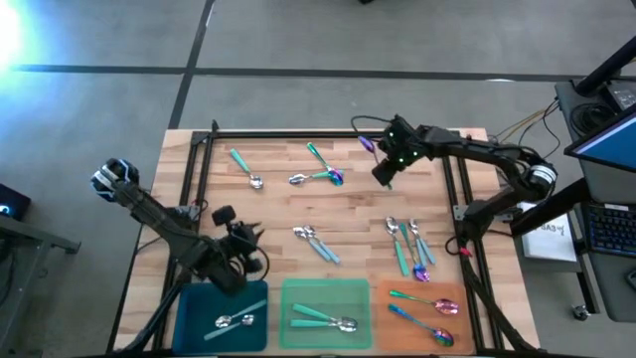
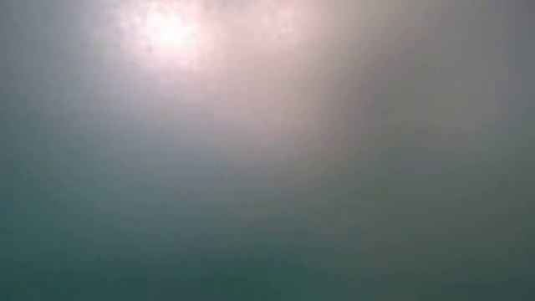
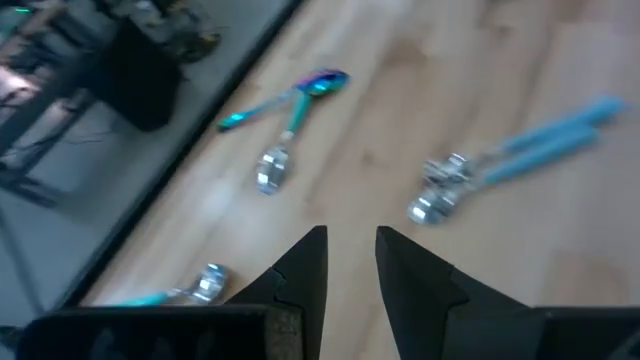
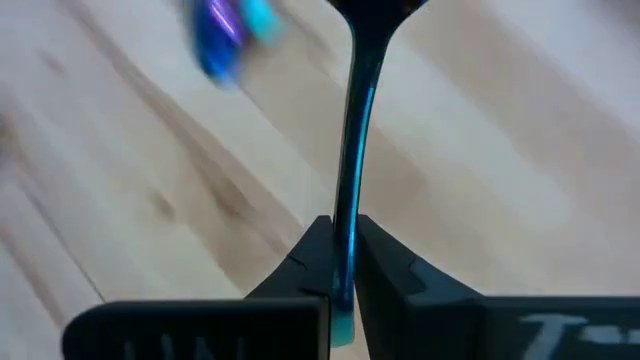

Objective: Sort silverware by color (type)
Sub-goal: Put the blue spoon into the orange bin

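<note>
The right gripper is pressed together on the thin handle of an iridescent purple-blue metal spoon, which it holds near the far right corner of the wooden table; in the high view the spoon's purple end sticks out beside the gripper toward the far edge. The left gripper hangs near the front left part of the table, just behind the flat blue tray, with its two dark fingers a little apart and nothing between them. On the blue tray lie two silver spoons with pale blue-green handles, on the flat green tray lie two teal-handled spoons, and on the flat orange tray at the front right corner lie two iridescent spoons. Other spoons lie loose on the wood: one teal-handled near the far left, a small crossed group at the far middle, two pale blue ones at the middle, and a pile on the right side, just behind the orange tray.
</note>
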Robot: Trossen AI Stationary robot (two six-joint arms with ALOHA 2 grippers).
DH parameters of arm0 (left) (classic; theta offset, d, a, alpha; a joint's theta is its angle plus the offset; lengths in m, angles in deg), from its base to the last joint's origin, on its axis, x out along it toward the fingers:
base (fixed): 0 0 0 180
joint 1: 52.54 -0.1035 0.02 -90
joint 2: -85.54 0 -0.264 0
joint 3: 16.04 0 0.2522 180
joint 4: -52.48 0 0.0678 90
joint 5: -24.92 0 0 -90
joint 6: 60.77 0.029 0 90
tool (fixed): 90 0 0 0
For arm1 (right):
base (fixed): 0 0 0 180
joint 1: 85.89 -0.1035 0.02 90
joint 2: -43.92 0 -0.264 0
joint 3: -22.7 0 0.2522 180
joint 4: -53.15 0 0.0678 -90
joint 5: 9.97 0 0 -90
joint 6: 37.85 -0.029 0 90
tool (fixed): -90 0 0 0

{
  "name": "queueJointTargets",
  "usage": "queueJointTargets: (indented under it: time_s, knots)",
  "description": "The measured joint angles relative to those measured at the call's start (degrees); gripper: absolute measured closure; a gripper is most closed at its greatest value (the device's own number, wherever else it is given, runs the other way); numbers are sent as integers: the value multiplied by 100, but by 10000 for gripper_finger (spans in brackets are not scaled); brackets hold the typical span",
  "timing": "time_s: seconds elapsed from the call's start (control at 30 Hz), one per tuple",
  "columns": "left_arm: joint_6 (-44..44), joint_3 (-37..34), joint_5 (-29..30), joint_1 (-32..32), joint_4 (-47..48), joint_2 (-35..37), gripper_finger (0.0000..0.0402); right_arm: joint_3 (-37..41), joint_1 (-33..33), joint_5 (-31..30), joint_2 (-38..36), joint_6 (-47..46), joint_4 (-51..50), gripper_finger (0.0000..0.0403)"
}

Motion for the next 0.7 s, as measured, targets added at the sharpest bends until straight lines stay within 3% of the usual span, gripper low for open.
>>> queueJointTargets:
  time_s: [0.23, 0.33, 0.7]
  knots:
    - [-210, -61, 775, -613, -68, 5, 329, 0, -984, 121, -150, -3, 1914, 390]
    - [-210, -107, 811, -847, -125, 5, 329, 0, -1386, 123, -150, 100, 2393, 390]
    - [-221, -687, 195, -1887, -124, 7, 329, 2, -2217, 90, -178, -81, 2163, 390]
